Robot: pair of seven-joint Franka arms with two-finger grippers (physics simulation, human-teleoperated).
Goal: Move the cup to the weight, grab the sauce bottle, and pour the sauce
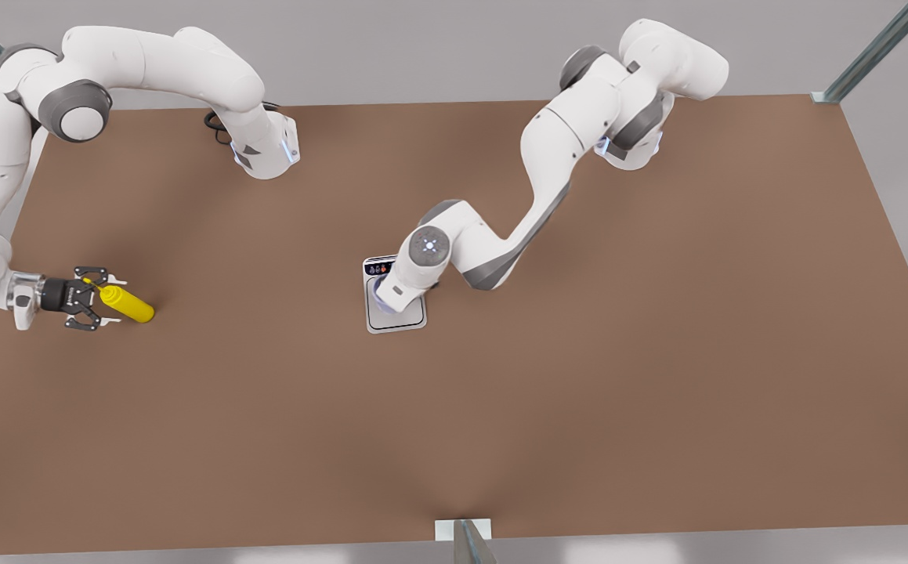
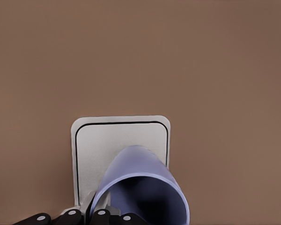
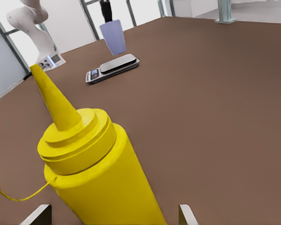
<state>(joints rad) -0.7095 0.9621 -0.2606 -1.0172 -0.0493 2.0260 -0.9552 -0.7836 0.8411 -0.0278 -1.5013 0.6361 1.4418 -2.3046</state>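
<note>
The lavender-blue cup (image 2: 140,187) hangs tilted just above the weight (image 2: 91,150), a flat silver scale, with my left gripper (image 2: 99,216) shut on its rim. The right wrist view shows the cup (image 3: 113,37) held a little over the weight (image 3: 113,68), not touching it. In the front view this arm's wrist covers the weight (image 1: 408,318) at the table's middle. The yellow sauce bottle (image 3: 100,173) stands upright between the spread fingers (image 3: 37,216) of my right gripper (image 1: 92,308), which is open around the sauce bottle (image 1: 128,305) at the front view's left.
The brown table (image 1: 579,392) stretches wide around both arms. The left arm's base (image 3: 49,61) stands at the table's edge behind the weight. Metal frame posts (image 1: 469,540) rise at the table's edges and corners.
</note>
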